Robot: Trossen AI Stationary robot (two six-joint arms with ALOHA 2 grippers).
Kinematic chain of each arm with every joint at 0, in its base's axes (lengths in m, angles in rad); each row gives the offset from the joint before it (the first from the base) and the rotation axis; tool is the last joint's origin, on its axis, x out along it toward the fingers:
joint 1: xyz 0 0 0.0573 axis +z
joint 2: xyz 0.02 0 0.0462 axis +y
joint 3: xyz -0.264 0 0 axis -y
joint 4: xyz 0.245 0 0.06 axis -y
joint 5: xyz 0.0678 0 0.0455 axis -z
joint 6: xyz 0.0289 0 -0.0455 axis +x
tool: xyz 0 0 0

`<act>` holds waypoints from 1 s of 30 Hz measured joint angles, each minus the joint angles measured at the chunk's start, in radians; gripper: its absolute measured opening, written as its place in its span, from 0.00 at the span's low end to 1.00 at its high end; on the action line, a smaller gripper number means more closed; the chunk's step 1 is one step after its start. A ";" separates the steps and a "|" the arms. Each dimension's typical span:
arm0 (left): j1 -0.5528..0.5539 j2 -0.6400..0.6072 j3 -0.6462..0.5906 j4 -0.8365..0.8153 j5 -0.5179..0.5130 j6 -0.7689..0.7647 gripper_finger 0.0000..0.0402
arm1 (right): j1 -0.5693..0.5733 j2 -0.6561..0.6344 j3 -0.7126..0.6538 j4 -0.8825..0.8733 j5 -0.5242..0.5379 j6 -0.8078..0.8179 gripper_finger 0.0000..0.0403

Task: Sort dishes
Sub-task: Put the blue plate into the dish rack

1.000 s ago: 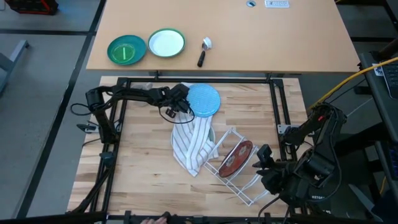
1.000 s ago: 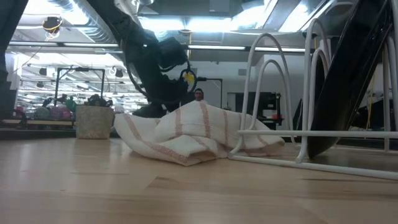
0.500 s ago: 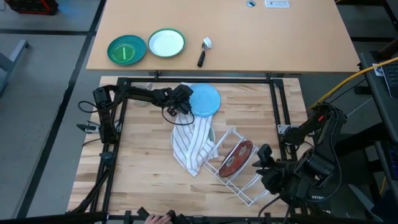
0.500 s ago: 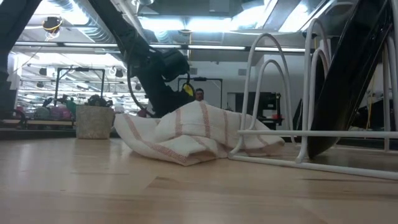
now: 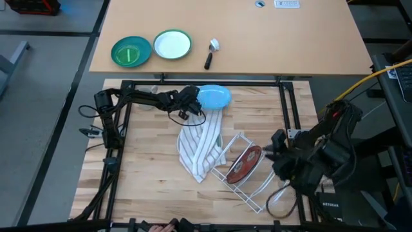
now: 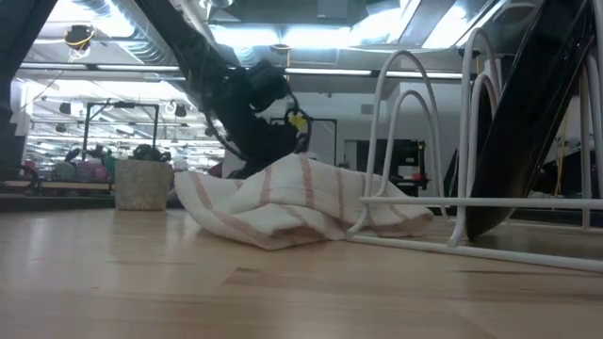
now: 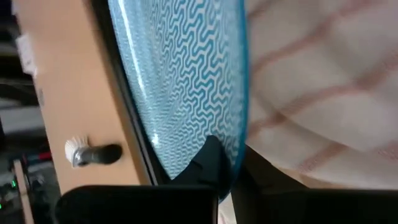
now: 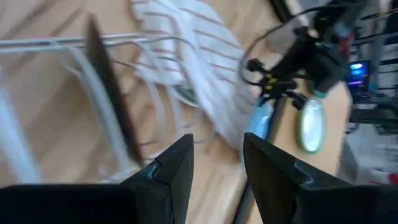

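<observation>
Left jaws clenched on light blue plate (image 5: 214, 96) rim, partly hidden; right jaws released beside rack (image 5: 248, 182).

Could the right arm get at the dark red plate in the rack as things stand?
Probably yes. The right gripper is open and empty, just beside the white rack, and nothing lies between it and the dark red plate. The rack's wire loops could hinder a grasp.
</observation>
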State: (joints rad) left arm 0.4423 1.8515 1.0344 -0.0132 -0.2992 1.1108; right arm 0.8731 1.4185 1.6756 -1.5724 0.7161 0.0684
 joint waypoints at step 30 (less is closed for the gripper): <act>-0.225 -0.545 -0.002 0.008 0.135 -1.168 0.00 | -0.756 -0.363 -0.002 0.060 0.174 -0.576 0.36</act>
State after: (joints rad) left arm 0.2173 1.3068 1.0321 -0.0048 -0.1642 -0.0577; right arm 0.1171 1.0557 1.6734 -1.5127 0.8898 -0.5075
